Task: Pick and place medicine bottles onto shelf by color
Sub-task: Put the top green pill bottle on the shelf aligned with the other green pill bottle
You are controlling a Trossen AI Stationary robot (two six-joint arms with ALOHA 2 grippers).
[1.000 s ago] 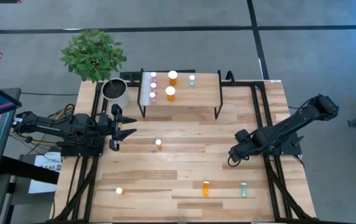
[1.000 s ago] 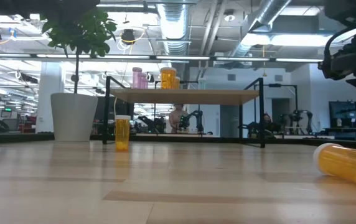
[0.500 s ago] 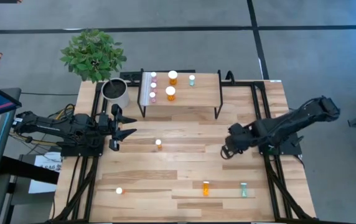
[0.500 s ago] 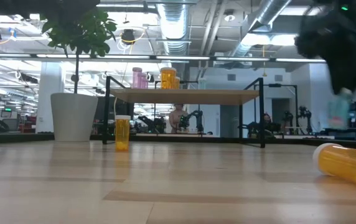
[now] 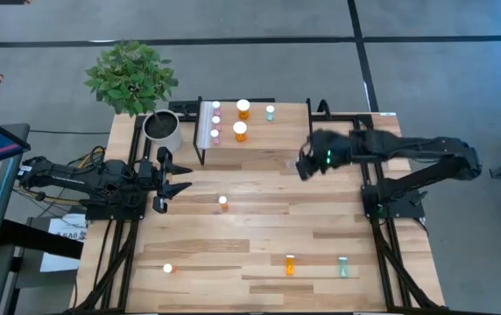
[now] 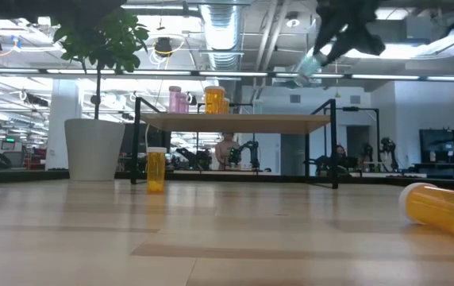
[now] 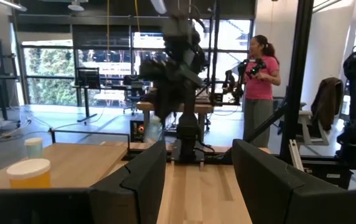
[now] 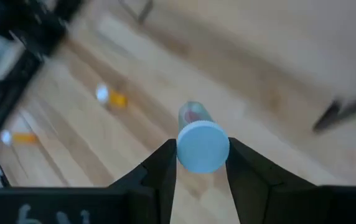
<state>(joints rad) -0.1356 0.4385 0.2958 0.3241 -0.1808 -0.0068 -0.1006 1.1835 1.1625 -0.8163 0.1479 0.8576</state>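
Shelf at the far side of the table, carrying two large orange bottles, three small pink bottles along its white strip, and one pale green bottle near its rear edge. Right gripper, raised just off the shelf's right end, with its jaws pinching a pale green, white-capped bottle (the cap faces the wrist camera); one second earlier this gripper was low over the table, well in front of the shelf's right side, and it has since lifted and swung toward the shelf. Left gripper resting in front of the plant pot, left of the shelf, jaws spread, unchanged. Unplaced bottles in front of the shelf, all unmoved: one upright orange nearest it, and three well in front of it: another orange, a pale green, and one to the left.
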